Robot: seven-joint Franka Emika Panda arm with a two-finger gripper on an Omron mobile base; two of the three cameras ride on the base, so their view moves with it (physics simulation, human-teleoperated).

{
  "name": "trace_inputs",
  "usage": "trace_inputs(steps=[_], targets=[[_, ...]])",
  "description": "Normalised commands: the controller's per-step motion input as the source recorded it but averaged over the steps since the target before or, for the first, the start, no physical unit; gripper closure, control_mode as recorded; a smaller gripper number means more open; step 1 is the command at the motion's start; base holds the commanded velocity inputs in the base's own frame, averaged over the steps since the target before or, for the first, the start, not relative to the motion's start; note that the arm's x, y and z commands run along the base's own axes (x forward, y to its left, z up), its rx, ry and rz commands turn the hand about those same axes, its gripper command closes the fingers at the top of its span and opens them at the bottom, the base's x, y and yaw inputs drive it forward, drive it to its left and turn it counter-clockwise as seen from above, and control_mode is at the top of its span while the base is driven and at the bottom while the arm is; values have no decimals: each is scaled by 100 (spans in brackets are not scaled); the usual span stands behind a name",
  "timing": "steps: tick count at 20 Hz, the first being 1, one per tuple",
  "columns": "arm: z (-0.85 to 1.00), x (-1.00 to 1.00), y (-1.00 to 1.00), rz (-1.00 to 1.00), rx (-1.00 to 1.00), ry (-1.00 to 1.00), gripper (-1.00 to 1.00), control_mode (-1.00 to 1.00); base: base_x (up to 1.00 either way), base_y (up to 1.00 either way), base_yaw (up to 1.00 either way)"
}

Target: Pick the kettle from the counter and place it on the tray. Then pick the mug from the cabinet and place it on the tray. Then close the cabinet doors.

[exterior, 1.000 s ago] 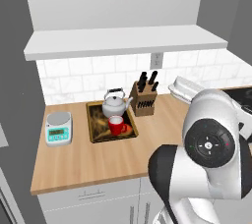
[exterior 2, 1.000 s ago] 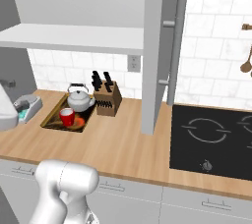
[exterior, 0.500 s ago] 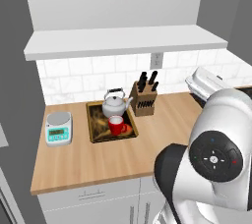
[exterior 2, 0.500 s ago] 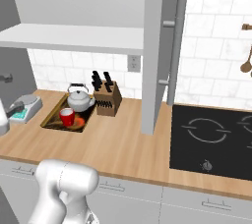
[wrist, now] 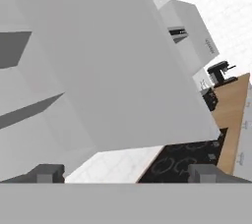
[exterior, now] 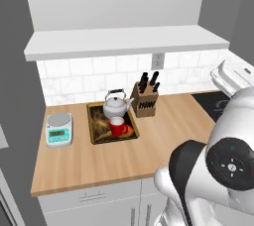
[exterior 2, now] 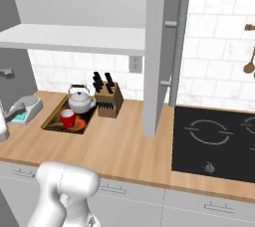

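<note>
Item: kettle [exterior: 117, 105] and mug [exterior: 117, 125], both on the tray [exterior: 96, 135], mug in front of kettle. Tray lay on the surface [exterior: 149, 145], between a kitchen scale [exterior: 59, 129] and a knife block [exterior: 146, 99]. We logged the gripper [wrist: 125, 173] well apart from them, released, facing a cabinet door [wrist: 113, 70] above the stovetop [wrist: 184, 161].

Shiny metal kettle [exterior: 117, 105], wooden counter [exterior: 163, 136]

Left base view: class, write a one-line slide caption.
Kettle and red mug sit on the tray, knife block beside.
</note>
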Motion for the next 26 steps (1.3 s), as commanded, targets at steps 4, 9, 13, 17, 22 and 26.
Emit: trace_inputs(steps=[4,9,13,17,22,26], targets=[[15,-28,-18,-11,0,-10,-100,-100,0,0,0],[18,-19,-46,-18,12,-6,-100,-100,0,0,0],[10,-1,-65,-7,14,-5,-100,-100,0,0,0],[6,-11,-52,15,10,-19,-100,-100,0,0,0],[1,-6,-53,27,13,-20,-100,-100,0,0,0],[0,7,-57,9,13,-1,-100,-100,0,0,0]])
